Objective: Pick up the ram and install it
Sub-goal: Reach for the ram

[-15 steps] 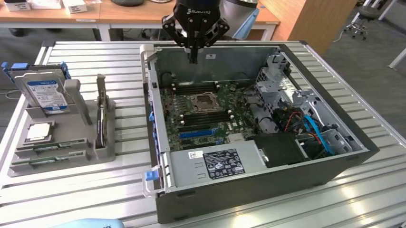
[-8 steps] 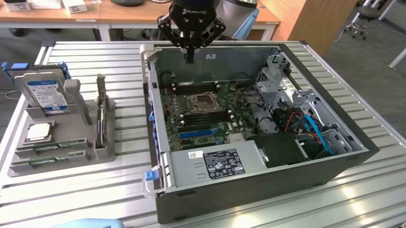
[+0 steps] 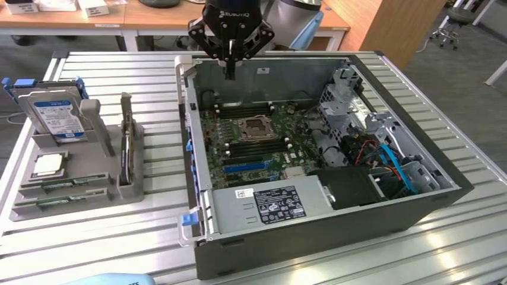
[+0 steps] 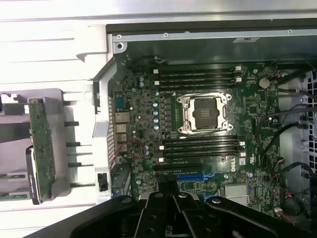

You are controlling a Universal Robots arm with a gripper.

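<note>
Jaws were pinched shut and empty, the gripper [image 3: 230, 75] hanging over the computer case's [image 3: 317, 237] far wall. The ram [image 3: 71, 181] lay in the grey tray [image 3: 127, 191], well toward the exterior view's left; picking it cleanly would likely need a centred, square grasp.

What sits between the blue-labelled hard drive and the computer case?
In the exterior view, a thin board stands on edge in the gray holder, then a bare strip of table reaches the computer case.
</note>
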